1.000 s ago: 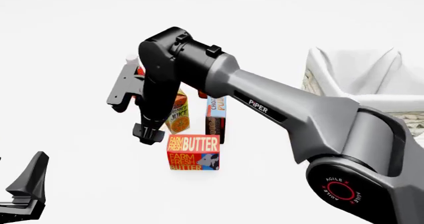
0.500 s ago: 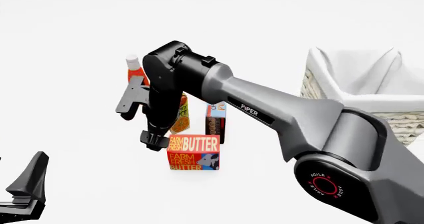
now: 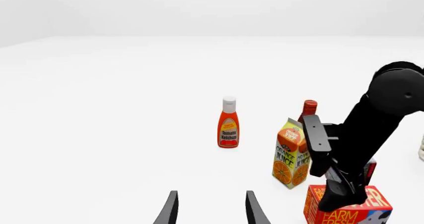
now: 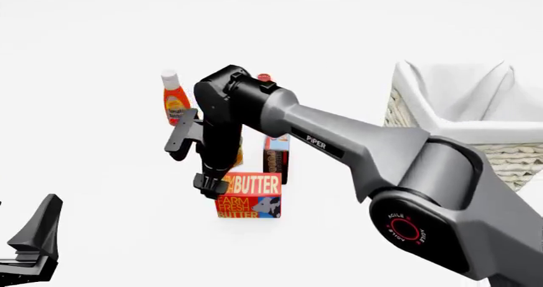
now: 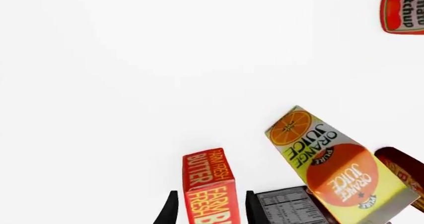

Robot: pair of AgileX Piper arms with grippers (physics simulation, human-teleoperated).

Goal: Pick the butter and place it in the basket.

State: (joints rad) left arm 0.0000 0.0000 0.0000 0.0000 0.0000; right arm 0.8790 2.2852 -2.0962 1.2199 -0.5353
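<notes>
Currently the right gripper (image 5: pixel 208 211) hangs with open jaws astride the butter (image 4: pixel 248 195) on the counter; a skewed descent could tip the adjacent orange juice carton (image 5: pixel 334 168).

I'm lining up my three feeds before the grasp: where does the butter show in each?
Front view: butter low and left of centre, just under the right gripper.
Left wrist view: bottom right corner, partly behind the right arm.
Right wrist view: bottom edge, between the gripper's fingertips.
Shared landmark: the orange juice carton, standing close beside the butter.
</notes>
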